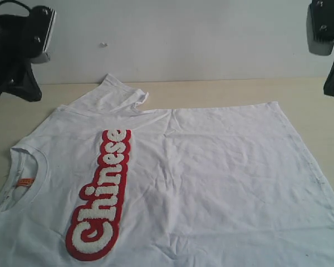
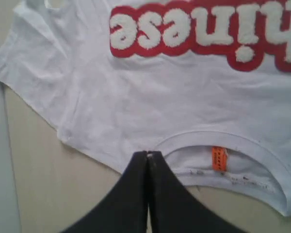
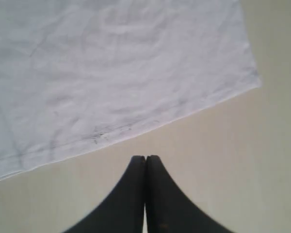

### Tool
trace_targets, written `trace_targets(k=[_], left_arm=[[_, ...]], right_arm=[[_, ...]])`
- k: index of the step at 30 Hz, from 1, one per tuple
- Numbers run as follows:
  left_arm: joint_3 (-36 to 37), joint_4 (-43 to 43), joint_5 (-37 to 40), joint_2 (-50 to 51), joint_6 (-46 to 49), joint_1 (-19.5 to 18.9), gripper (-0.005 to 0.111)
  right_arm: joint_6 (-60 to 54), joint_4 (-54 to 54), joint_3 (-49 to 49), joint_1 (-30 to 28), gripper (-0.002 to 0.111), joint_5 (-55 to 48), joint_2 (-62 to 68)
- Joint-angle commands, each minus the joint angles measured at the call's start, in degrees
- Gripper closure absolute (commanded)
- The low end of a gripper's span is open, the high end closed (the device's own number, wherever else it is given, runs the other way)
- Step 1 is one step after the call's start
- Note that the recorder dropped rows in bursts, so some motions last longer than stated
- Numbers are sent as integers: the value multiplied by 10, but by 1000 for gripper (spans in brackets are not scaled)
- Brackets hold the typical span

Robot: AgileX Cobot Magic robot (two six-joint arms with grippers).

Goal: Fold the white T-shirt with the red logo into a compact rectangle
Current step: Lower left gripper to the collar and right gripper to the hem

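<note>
The white T-shirt (image 1: 222, 178) lies spread flat and wrinkled on the table, collar (image 1: 38, 161) to the left and hem to the right. The red logo (image 1: 103, 194) runs down its chest. An orange neck label (image 2: 218, 158) shows inside the collar. My left gripper (image 2: 148, 154) is shut on nothing and hovers over the shoulder edge beside the collar. My right gripper (image 3: 145, 158) is shut and empty over bare table, just off the shirt's hem (image 3: 136, 128). In the exterior view both arms (image 1: 14, 50) (image 1: 328, 28) hang high at the top corners.
The far sleeve (image 1: 114, 94) lies rumpled and partly folded at the shirt's back edge. Beige table (image 1: 222, 92) shows behind and beside the shirt, with a white wall (image 1: 183, 39) beyond. The shirt's near part runs out of the exterior view.
</note>
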State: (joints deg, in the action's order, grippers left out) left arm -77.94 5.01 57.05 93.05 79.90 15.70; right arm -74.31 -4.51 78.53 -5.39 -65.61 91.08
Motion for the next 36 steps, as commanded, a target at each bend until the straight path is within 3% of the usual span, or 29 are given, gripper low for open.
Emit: trace_targets(k=[1, 9, 12, 16, 17, 18, 19, 22, 27, 36], left_arm=[[28, -32, 7, 47, 12, 3, 107], [54, -57, 1, 95, 11, 3, 107], [54, -55, 1, 95, 11, 3, 103], [63, -41, 4, 90, 11, 3, 68], [68, -38, -2, 87, 11, 3, 51], [73, -38, -7, 85, 11, 3, 42], [79, -38, -18, 82, 10, 3, 26], [95, -38, -42, 80, -19, 3, 1], [108, -38, -43, 80, -21, 3, 2], [113, -30, -45, 80, -21, 3, 2]], right_arm=[[-6, 9, 0, 14, 108, -29, 56], [-10, 5, -12, 61, 108, -6, 121], [-5, 2, -12, 69, 99, 2, 123], [-5, 2, -12, 71, 68, 6, 123], [-5, 2, -12, 71, 57, 6, 123], [-5, 2, -12, 71, 51, 9, 123], [-5, 2, -12, 71, 46, 14, 123], [-5, -19, -12, 71, 31, 22, 124], [4, -93, -12, 71, 27, 26, 127], [-21, -56, -12, 71, 26, 34, 129]])
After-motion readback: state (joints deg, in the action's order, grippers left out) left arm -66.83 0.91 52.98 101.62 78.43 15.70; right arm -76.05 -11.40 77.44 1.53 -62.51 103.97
